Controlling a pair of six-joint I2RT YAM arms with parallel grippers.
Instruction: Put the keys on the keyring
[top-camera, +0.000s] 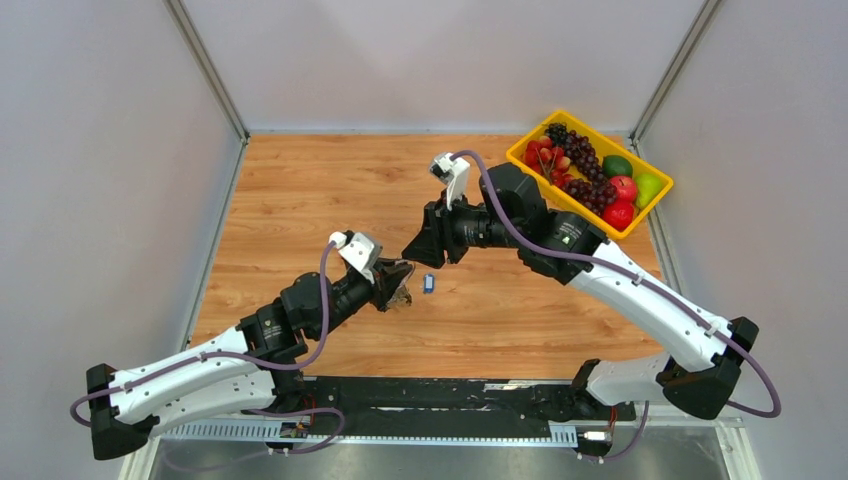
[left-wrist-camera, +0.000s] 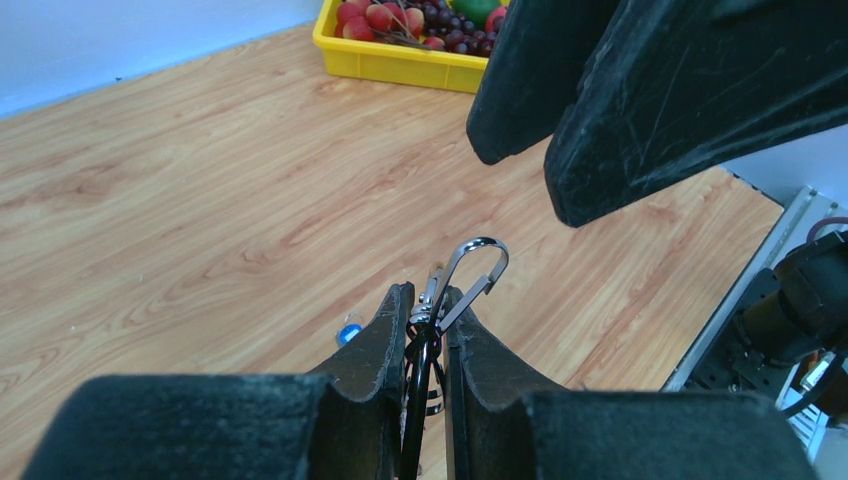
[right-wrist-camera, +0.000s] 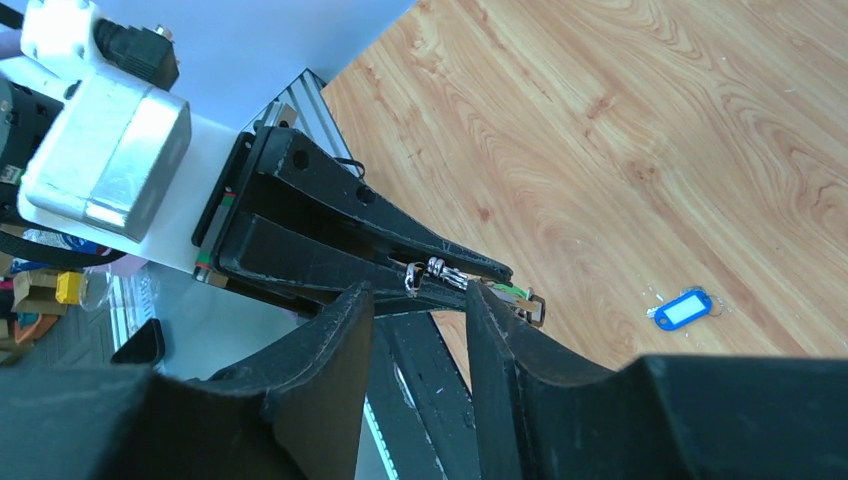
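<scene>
While left gripper (left-wrist-camera: 428, 300) clamps the keyring (left-wrist-camera: 472, 268), right gripper (right-wrist-camera: 418, 295) hangs parted just beside it — blue-tagged key (top-camera: 428, 283) lies near on table (top-camera: 300, 200) — fruit tray (left-wrist-camera: 400, 68) far right.

Wooden table (top-camera: 300, 200) with blue-tagged key (top-camera: 428, 283) and yellow fruit tray (top-camera: 600, 134).

Tagged key (top-camera: 428, 283) on table (top-camera: 300, 200), just R of L gripper (top-camera: 402, 289)
</scene>
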